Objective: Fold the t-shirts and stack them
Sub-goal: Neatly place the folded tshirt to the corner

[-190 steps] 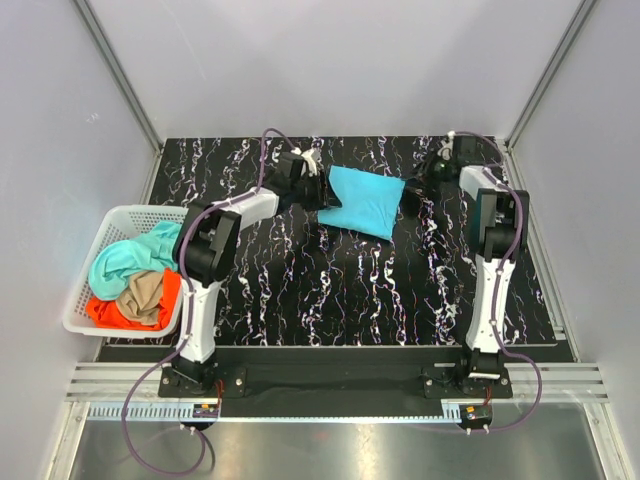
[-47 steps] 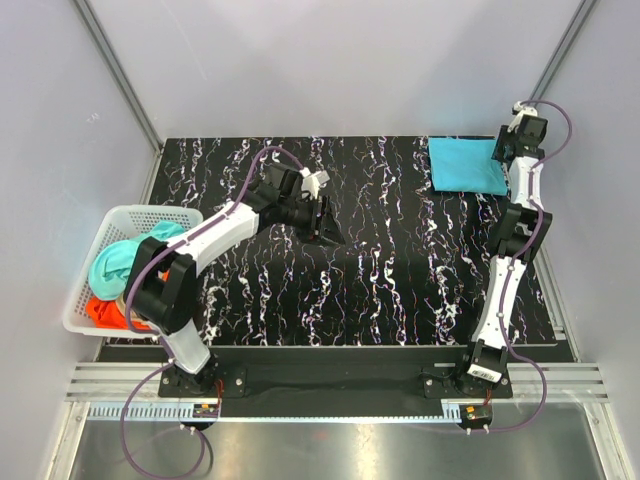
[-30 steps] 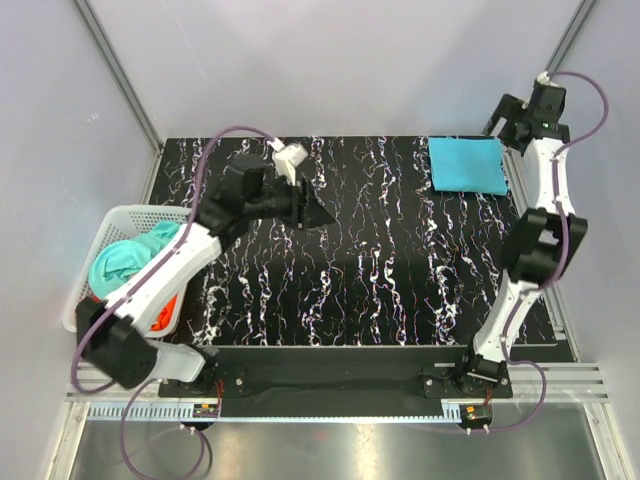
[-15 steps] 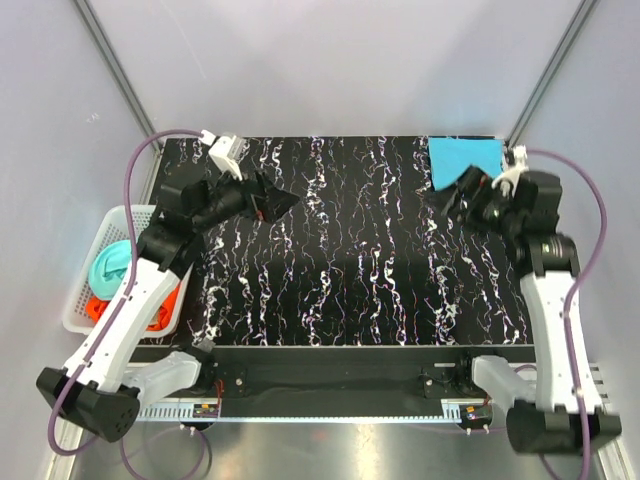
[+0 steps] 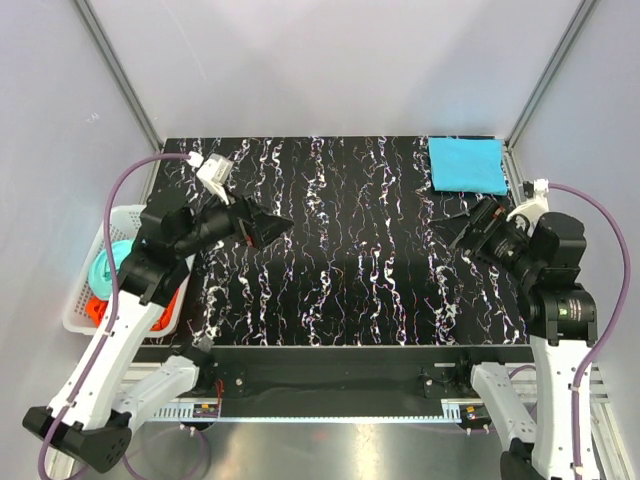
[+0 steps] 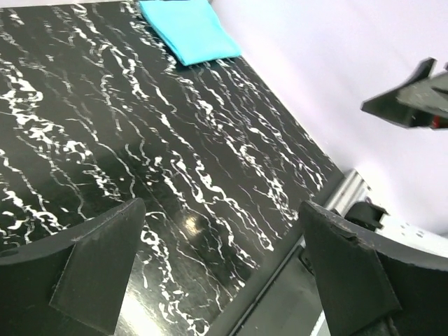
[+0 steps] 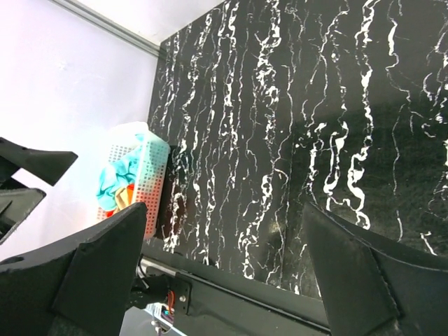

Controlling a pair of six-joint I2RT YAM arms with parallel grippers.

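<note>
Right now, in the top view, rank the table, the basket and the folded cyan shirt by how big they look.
1. Table: by far the largest.
2. White basket: next, even with the left arm covering part of it.
3. Folded cyan shirt: smallest.

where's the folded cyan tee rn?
Top view: the folded cyan t-shirt lies flat in the far right corner of the table, beyond the open right gripper and clear of it.
</note>
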